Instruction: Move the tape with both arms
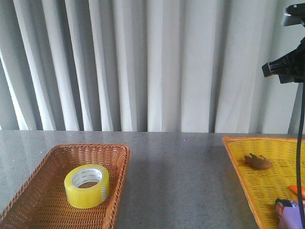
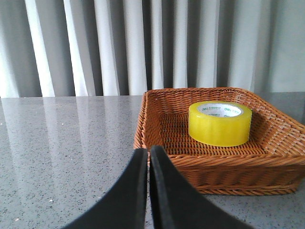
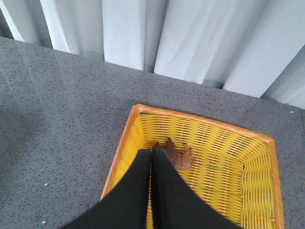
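Observation:
The tape (image 1: 87, 185), a wide yellow roll with a white core, lies flat in a brown wicker basket (image 1: 90, 147) at the front left of the table. In the left wrist view the tape (image 2: 219, 125) sits inside the basket (image 2: 214, 160). My left gripper (image 2: 148, 151) is shut and empty, low over the table just outside the basket's wall. My right gripper (image 3: 151, 151) is shut and empty, high above the corner of a yellow basket (image 3: 224, 181). A black part of the right arm (image 1: 288, 67) shows at the top right of the front view.
The yellow basket (image 1: 259, 191) at the right holds a brown crumpled object (image 1: 259, 161), which also shows in the right wrist view (image 3: 180, 155), a small orange object (image 1: 297, 189) and a purple thing (image 1: 289, 217). Grey table (image 1: 181, 181) lies between the baskets. White curtains hang behind.

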Controlling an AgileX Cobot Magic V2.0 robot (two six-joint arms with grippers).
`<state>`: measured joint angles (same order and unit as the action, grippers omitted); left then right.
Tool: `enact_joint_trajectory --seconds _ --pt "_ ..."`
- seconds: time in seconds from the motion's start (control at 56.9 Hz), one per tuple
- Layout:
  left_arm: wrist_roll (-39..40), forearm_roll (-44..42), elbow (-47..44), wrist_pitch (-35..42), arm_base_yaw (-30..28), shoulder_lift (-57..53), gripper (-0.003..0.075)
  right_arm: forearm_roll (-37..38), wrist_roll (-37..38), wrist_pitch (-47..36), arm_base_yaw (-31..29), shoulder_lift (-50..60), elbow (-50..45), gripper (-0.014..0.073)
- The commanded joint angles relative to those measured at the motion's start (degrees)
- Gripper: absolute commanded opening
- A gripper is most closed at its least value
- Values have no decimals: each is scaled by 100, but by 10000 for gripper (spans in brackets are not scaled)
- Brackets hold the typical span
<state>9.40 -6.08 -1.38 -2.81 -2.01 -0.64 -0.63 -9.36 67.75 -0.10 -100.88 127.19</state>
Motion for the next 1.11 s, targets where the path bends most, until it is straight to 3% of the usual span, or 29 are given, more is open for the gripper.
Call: enact_joint_trajectory --seconds 0.0,0.334,0.422,0.545,0.792,0.88,1.091 --pt "41 43 42 378 -20 -92 -5 3 1 -341 -26 253 158 -7" --pt "41 43 42 378 -20 -92 -5 -139 1 -226 -112 325 145 -7" --pt "41 43 42 378 -20 -92 -5 -130 1 -269 -112 739 -321 -7" --pt "41 43 42 378 -20 -92 -5 -287 -44 -1030 -238 1704 -1946 -7" --pt "41 43 42 373 -20 -92 -5 -301 397 -4842 -382 4343 -6697 -7" --pt "41 43 42 367 -20 -92 -5 -306 397 -5722 -382 5284 -8027 -7" --pt "41 43 42 362 -20 -92 -5 -303 391 -6134 -366 7647 -10422 -7"
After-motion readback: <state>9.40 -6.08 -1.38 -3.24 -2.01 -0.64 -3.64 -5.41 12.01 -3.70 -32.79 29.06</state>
